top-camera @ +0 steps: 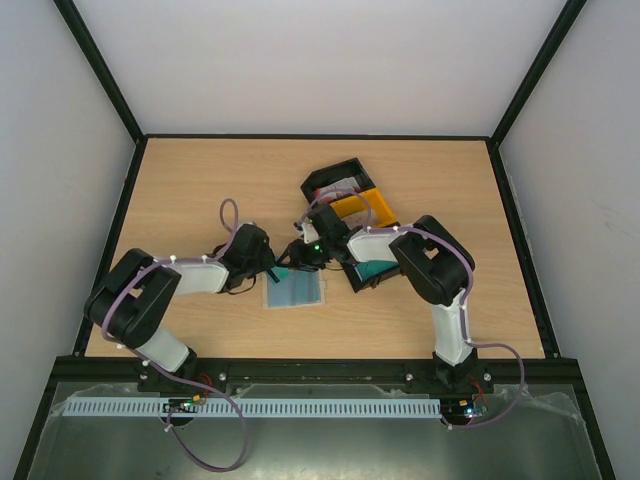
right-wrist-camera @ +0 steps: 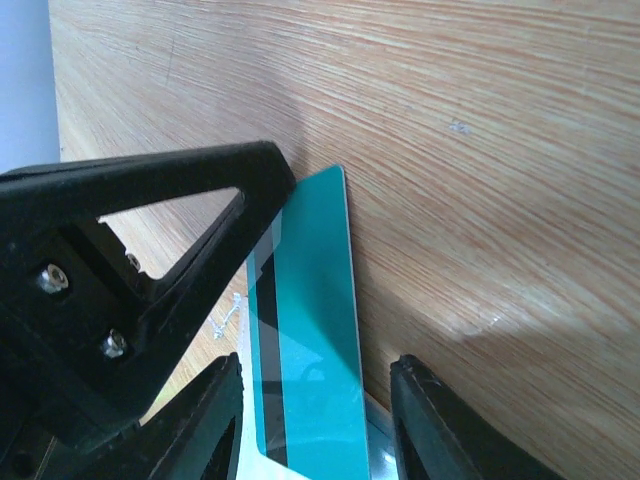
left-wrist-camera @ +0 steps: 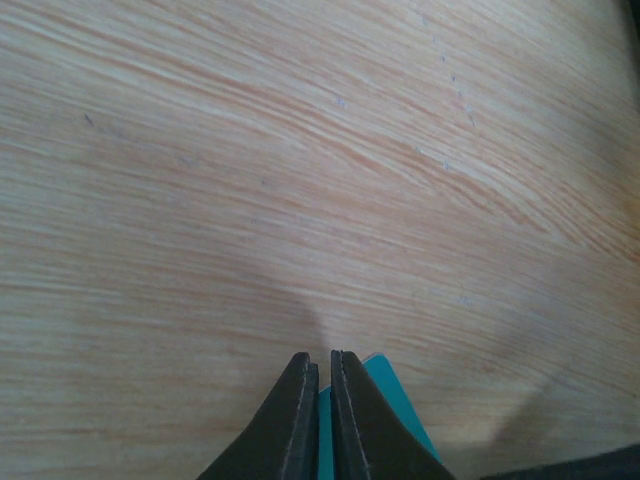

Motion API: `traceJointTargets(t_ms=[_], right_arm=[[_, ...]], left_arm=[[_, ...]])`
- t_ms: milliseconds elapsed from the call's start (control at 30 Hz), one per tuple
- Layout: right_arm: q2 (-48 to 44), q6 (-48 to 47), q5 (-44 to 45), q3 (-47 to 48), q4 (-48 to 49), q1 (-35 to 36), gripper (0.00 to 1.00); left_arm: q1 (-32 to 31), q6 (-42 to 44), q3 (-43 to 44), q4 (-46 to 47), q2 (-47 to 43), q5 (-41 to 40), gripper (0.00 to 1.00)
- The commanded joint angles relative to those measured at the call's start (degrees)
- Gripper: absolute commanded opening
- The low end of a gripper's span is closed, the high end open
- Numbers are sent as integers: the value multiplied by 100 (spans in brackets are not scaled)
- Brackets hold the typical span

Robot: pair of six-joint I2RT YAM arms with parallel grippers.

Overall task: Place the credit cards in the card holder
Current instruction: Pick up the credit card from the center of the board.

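Left gripper (left-wrist-camera: 320, 365) pressed together, pinching the teal credit card (right-wrist-camera: 305, 330) by one end, above the table (left-wrist-camera: 300, 150). Right gripper (right-wrist-camera: 318, 368) spread, one finger on either side of that card, with a visible gap on one side. Card holder (top-camera: 295, 290) flat on the table, just on the near side of both grippers. Black-and-yellow tray (top-camera: 350, 200) behind them.

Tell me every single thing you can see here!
teal card: one, teal with dark stripe, held by the left pincer
card holder: one, pale grey-blue, flat on the table by the pincers
teal piece: one, teal, near end of the tray, maybe another card
tray: one, black and yellow, past the pincers
table: one, light wood
left pincer: one, black, shut on the teal card
right pincer: one, black, open around that card
left arm, right arm: two, black and white, near edge
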Motion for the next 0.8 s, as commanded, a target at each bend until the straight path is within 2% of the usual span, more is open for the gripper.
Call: traceJointTargets(t_ms=[0, 433, 533, 767], right_arm=[[295, -211, 195, -17, -600, 17, 41], [572, -319, -363, 111, -532, 42, 36], [619, -265, -376, 126, -464, 48, 31], [676, -58, -356, 195, -306, 47, 13]], left_arm=[[-69, -64, -326, -1247, 38, 383, 9], [-71, -246, -564, -1010, 346, 340, 9], [-67, -267, -612, -962, 388, 344, 9], [-69, -311, -674, -864, 435, 348, 9]])
